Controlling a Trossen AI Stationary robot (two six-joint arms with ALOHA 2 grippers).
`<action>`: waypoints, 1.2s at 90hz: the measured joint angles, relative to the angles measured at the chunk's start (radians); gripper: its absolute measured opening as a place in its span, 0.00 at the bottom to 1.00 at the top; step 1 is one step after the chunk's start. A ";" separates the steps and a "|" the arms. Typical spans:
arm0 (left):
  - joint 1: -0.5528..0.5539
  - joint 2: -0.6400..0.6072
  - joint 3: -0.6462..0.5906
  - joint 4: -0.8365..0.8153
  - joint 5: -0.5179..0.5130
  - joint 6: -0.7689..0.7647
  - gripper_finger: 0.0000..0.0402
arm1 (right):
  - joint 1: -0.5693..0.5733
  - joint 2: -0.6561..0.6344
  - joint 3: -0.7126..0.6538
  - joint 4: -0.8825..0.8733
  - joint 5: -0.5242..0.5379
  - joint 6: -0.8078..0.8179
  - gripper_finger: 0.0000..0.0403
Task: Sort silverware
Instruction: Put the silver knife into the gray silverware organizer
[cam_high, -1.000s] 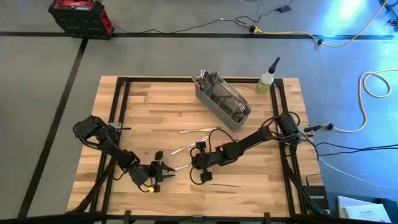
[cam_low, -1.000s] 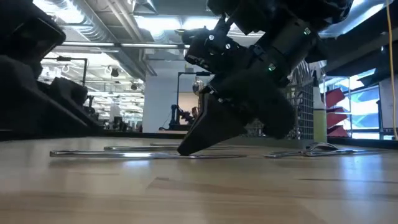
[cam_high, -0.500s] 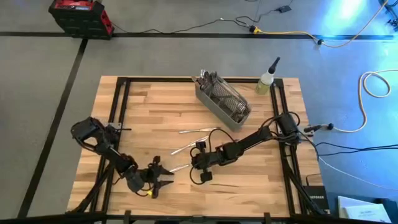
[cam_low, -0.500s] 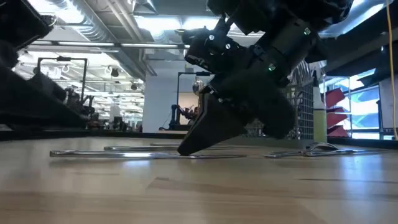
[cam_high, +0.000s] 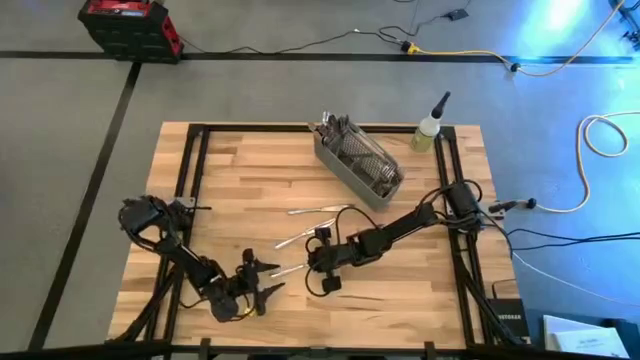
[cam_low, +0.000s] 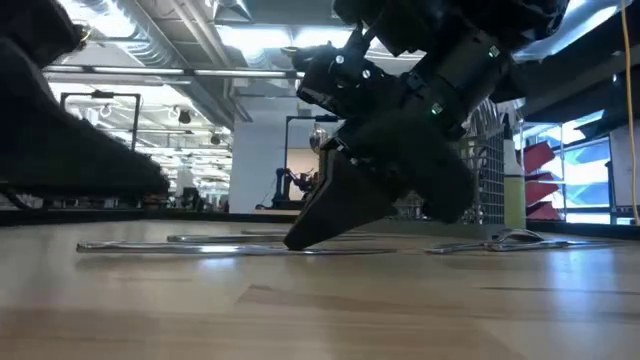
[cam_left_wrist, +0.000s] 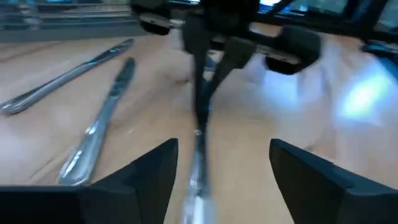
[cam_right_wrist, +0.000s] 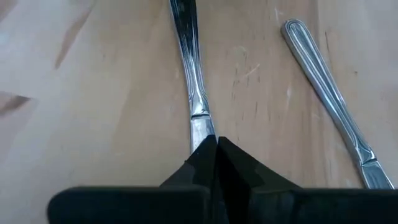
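One slim piece of silverware (cam_high: 290, 268) lies flat on the wooden table, with my right gripper (cam_high: 316, 262) shut on its right end. My left gripper (cam_high: 264, 286) is open near the table's front edge, at the piece's free left end. In the left wrist view its fingers (cam_left_wrist: 140, 177) stand on either side of that end (cam_left_wrist: 198, 165) without touching it. Two more pieces (cam_left_wrist: 93, 134) lie flat beside it. The grey mesh basket (cam_high: 360, 160) at the far middle holds more silverware. My right gripper pinches the piece between its two fingertips (cam_right_wrist: 216, 152), just past the collar (cam_right_wrist: 200, 119) where the patterned handle ends. The fingers slant down onto it from the table's right and lie along it. The piece lies flat on the table, its handle (cam_right_wrist: 186, 56) stretching away from the fingers.
Loose pieces (cam_high: 320, 210) lie on the table between the basket and my grippers, and one (cam_right_wrist: 323, 93) lies close beside the held piece. A small bottle (cam_high: 430, 130) stands at the far right by the black frame rail.
My left gripper has moved toward the table's near edge and slightly right, staying open. My right gripper and the piece it holds have kept still.
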 joint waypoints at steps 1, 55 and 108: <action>0.001 0.006 0.000 -0.001 -0.007 -0.006 0.59 | 0.000 0.000 0.000 0.000 0.000 0.000 0.00; 0.016 0.126 0.000 -0.054 0.112 -0.065 0.59 | 0.000 0.002 0.000 0.033 0.006 0.024 0.00; 0.009 0.130 0.001 -0.085 0.107 -0.078 0.31 | 0.000 0.003 0.000 0.056 0.036 0.138 0.00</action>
